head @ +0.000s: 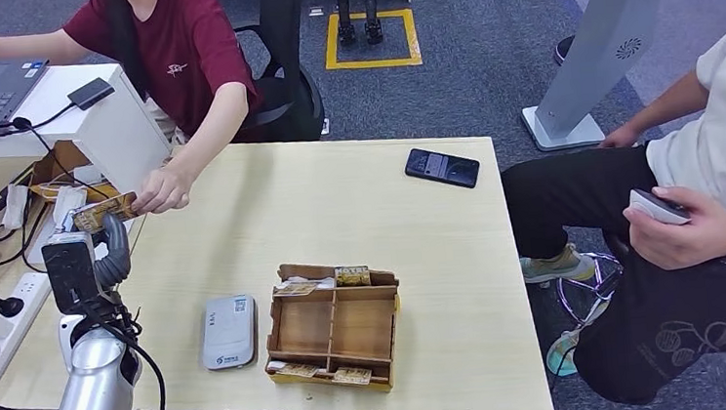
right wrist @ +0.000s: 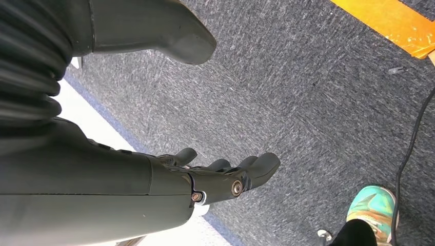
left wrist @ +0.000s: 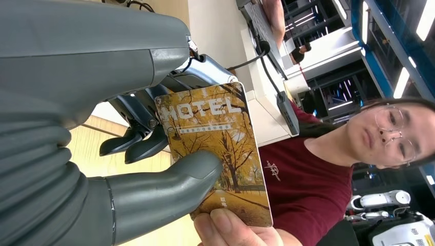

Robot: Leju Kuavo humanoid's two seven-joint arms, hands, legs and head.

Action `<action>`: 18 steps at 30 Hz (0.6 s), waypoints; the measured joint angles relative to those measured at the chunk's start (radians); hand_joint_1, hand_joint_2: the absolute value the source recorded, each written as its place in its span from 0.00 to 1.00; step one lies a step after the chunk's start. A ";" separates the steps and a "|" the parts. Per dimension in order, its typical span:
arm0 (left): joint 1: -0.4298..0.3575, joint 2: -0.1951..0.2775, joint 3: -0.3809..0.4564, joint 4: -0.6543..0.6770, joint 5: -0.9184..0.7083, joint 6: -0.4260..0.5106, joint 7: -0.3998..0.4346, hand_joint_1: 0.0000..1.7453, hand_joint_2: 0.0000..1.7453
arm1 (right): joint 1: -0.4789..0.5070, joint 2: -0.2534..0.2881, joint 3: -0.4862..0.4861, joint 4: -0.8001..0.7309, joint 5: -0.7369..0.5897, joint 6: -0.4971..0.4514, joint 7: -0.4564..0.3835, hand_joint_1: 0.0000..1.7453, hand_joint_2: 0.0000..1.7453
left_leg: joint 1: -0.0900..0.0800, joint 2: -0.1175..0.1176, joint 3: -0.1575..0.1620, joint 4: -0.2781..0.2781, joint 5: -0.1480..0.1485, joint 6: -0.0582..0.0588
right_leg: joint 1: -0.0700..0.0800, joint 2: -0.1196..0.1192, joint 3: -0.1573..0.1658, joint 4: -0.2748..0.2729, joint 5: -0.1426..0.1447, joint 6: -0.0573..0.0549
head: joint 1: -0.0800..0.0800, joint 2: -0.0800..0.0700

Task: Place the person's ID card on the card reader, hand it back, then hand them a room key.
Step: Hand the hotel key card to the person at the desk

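Both hands visible, left hand [left wrist: 154,169] pinching room key [left wrist: 218,148] with person's hand [head: 160,192], right hand [right wrist: 205,179] loose, empty

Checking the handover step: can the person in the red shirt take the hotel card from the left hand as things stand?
Probably yes. The left hand holds the hotel card up over the tabletop, and the person's hand already touches the card's free end, with nothing between them.

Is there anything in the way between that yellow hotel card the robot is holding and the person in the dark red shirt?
Nothing visible. The left hand grips the yellow autumn-print hotel card, and the person's hand is already on the card's far end, thumb pressed against it. No object lies between them.
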 joint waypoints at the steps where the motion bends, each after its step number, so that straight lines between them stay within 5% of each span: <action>1: 0.000 0.000 0.000 0.000 0.000 0.000 0.000 1.00 1.00 | 0.000 0.000 0.000 0.000 0.000 0.000 0.000 0.00 1.00 | 0.000 0.000 0.000 0.000 0.000 0.000 | 0.000 0.000 0.000 0.000 0.000 0.000 | 0.000 0.000; 13: 0.000 0.000 0.000 0.001 0.000 0.000 0.000 1.00 1.00 | 0.000 0.000 0.000 0.000 0.000 0.000 0.000 0.00 1.00 | 0.000 0.001 -0.001 0.000 0.000 0.000 | 0.000 0.001 -0.002 0.000 0.000 0.000 | 0.000 0.000; 17: 0.000 0.000 0.000 0.001 0.001 -0.004 -0.003 0.00 1.00 | 0.000 0.000 0.000 0.000 0.000 0.000 0.000 0.00 1.00 | 0.000 0.001 -0.001 0.000 0.000 0.000 | 0.000 0.001 -0.002 0.000 0.000 0.000 | 0.000 0.000; 18: 0.000 0.000 0.000 0.001 0.004 -0.010 -0.005 0.00 1.00 | 0.000 0.000 0.000 0.000 0.000 0.000 -0.001 0.00 1.00 | 0.000 0.001 -0.001 0.000 0.000 0.000 | 0.000 0.001 -0.002 0.000 0.000 0.000 | 0.000 0.000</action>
